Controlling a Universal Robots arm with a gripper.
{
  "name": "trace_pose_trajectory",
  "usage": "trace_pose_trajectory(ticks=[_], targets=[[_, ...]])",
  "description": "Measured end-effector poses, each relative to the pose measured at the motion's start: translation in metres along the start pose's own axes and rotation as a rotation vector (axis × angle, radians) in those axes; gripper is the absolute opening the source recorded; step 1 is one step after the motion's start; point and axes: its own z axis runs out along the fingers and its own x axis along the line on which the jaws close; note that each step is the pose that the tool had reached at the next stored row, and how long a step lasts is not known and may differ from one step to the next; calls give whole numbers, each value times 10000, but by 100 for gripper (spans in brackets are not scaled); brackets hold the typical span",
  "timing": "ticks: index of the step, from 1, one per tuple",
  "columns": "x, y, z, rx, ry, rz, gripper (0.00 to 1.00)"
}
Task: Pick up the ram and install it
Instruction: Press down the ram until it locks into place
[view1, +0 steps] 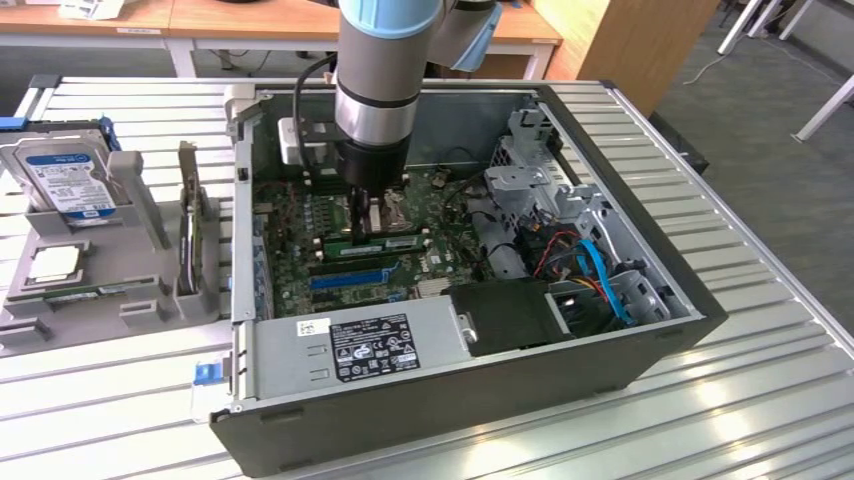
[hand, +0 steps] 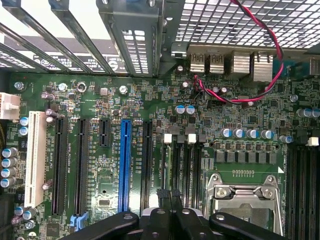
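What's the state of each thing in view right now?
computer case: on its side, open, panel off.
gripper: shut, down inside the case at the memory slots.
ram: along the slots beneath the gripper; seated or not, cannot tell.
blue slot: empty.
hard drive: upright in the holder outside the case.
expansion card: upright in the holder.

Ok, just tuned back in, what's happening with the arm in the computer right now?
The robot arm is reaching down into the open computer case. Its gripper is shut and sits low over the motherboard, at the memory slots beside the processor socket. The ram lies along those slots directly under the fingertips. Whether it is being held or is fully seated cannot be told. A hard drive stands in the holder outside the case.
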Motion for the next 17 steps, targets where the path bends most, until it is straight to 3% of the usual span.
trace_pose_trajectory(ticks=[17], targets=[[1,0,7,0,0,0,10]])
